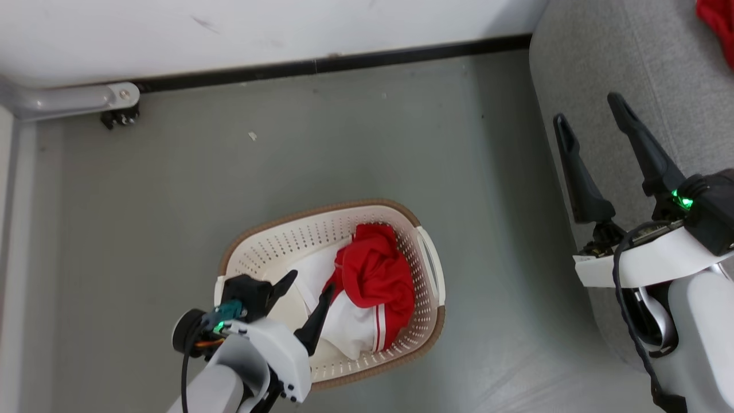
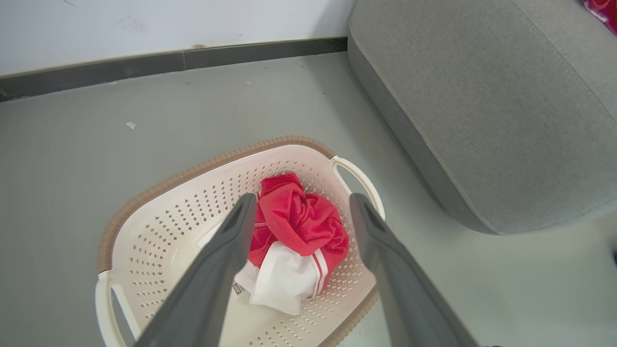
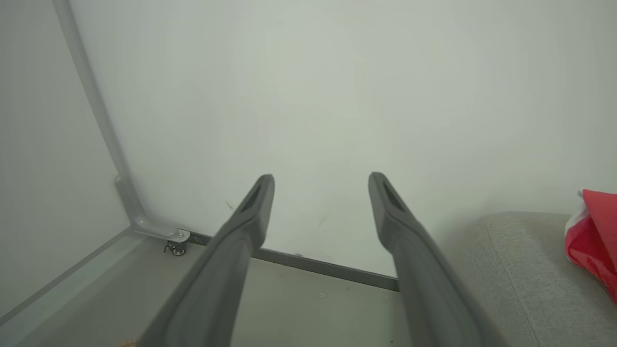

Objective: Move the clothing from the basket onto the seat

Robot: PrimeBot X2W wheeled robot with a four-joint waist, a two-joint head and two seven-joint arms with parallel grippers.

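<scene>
1. Head view gives us the red-and-white garment bunched in the laundry basket, on the side nearer the sofa. Red folds lie on top, with a white panel and striped trim below.
2. Another red garment lies on the grey sofa seat, at the upper right corner of that view, so we judge part of the job done.
3. We see one bundle in the basket, and we cannot tell whether it is one piece or two tangled together. It has yet to be lifted and carried over.
4. Our left gripper hangs over the basket with its jaws spread wide and nothing between them. In the left wrist view its fingers frame the bundle, apparently from above.
5. Our right gripper sits against the sofa's edge in the head view, its jaws likewise wide apart and empty, well apart from the basket.
6. The basket stands on the grey floor near the sofa, not touching it.
7. We judge the step in hand to be the reach for the bundle. The grasp, the lift and the drop onto the seat are left.
</scene>
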